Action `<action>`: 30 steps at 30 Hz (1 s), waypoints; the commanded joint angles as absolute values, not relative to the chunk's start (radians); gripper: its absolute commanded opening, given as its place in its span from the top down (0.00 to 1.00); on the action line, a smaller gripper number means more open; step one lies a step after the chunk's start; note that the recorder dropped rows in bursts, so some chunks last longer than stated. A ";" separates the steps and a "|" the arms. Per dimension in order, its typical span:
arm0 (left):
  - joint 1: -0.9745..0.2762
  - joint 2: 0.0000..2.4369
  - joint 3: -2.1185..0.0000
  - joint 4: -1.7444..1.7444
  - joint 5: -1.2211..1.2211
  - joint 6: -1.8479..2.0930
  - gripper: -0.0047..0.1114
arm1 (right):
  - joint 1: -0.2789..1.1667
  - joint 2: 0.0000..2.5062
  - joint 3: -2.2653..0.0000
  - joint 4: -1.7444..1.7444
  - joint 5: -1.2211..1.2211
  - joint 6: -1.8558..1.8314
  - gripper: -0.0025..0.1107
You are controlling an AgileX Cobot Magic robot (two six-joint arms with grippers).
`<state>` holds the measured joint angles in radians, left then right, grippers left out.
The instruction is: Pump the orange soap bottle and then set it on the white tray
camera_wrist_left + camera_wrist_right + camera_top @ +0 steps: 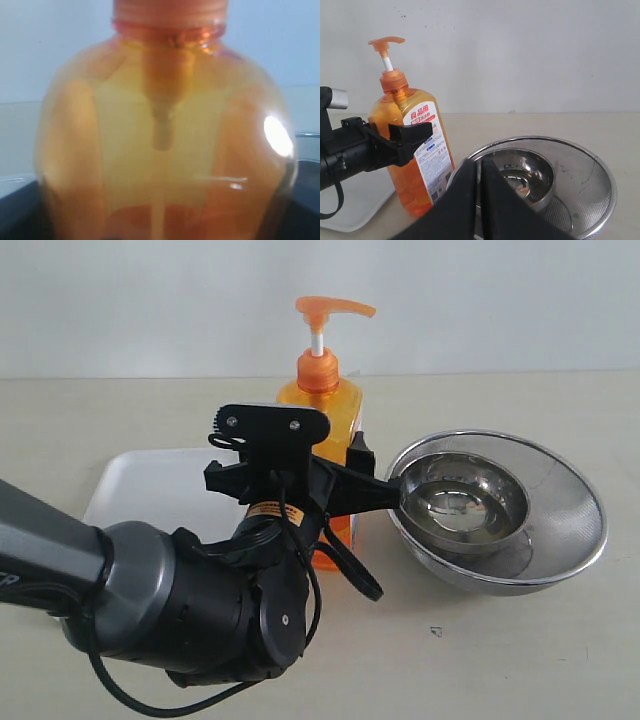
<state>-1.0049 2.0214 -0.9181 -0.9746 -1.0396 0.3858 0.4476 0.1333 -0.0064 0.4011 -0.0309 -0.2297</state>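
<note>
Beige table [560,660] held a flat white tray [150,490] and 2 nested round steel bowls [570,530]. Tall translucent orange soap bottle [338,412] stood upright between them, just beside the tray. Left gripper [370,475] clamped the bottle's body; right gripper [479,172] hung closed near the bowls.

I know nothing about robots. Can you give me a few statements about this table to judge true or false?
1. The left hand grips the soap bottle. True.
2. The bottle stands on the white tray. False: it is beside the tray, between it and the bowls.
3. A small steel bowl sits inside a bigger bowl. True.
4. The pump head is pressed fully down. False: it is up, with its white stem showing.
</note>
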 commanded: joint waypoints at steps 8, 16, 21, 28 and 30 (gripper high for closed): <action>-1.010 2.030 -0.910 -1.011 -0.994 0.392 0.92 | 0.449 0.128 0.000 0.414 0.040 -0.231 0.98; -1.010 2.030 -0.910 -1.009 -0.994 0.392 0.92 | 0.449 0.128 0.000 0.416 0.081 -0.210 0.98; -1.010 2.030 -0.910 -1.005 -0.996 0.392 0.92 | 0.449 0.128 0.000 0.416 0.081 -0.210 0.98; -1.010 2.030 -0.910 -1.006 -0.998 0.392 0.92 | 0.449 0.128 0.000 0.416 0.081 -0.207 0.98; -1.010 2.030 -0.910 -1.006 -0.998 0.392 0.92 | 0.449 0.128 0.000 0.416 0.081 -0.207 0.98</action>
<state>-1.0049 2.0214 -0.9181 -0.9769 -1.0396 0.3923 0.4476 0.1333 0.0008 0.4202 0.0831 -0.2067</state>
